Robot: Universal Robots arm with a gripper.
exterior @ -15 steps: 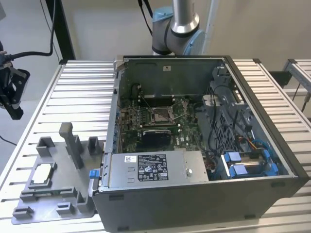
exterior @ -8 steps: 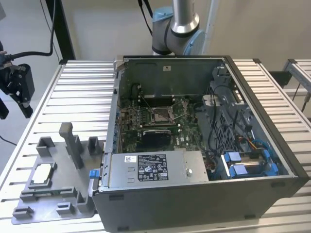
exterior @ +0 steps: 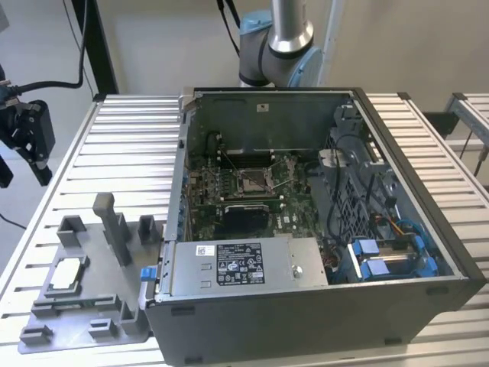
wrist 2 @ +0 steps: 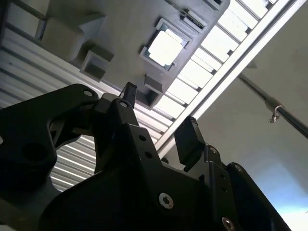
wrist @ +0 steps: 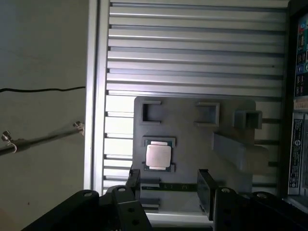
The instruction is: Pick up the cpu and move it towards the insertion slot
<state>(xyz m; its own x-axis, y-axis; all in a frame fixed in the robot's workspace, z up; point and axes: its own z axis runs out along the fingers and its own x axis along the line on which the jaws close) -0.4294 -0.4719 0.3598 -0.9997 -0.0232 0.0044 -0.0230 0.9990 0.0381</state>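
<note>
Gripper (wrist: 168, 182) spread, empty, clear of cpu (wrist: 158, 155) in tray (wrist: 187, 126). Risk: off-centre descent, finger strikes tray wall, cpu tilts.

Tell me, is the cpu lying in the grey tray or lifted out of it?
In the grey tray: the cpu lies flat in a recess of it; the open gripper holds nothing.

cpu (exterior: 67, 273): silvery-white top, faintly beige in the first wrist view (wrist: 158, 156).
tray (exterior: 92, 310): plain mid grey.
table (exterior: 130, 145): silver, ribbed in parallel stripes.
circuit board (exterior: 294, 212): green.
insertion slot (exterior: 252, 181): dull metal frame, greyish centre.
computer case (exterior: 306, 321): dark grey shell, paler grey inside.
gripper (wrist: 168, 185): matt black.
arm (exterior: 279, 38): silver tube, light blue joint caps.
brackets (exterior: 382, 256): bright blue.
</note>
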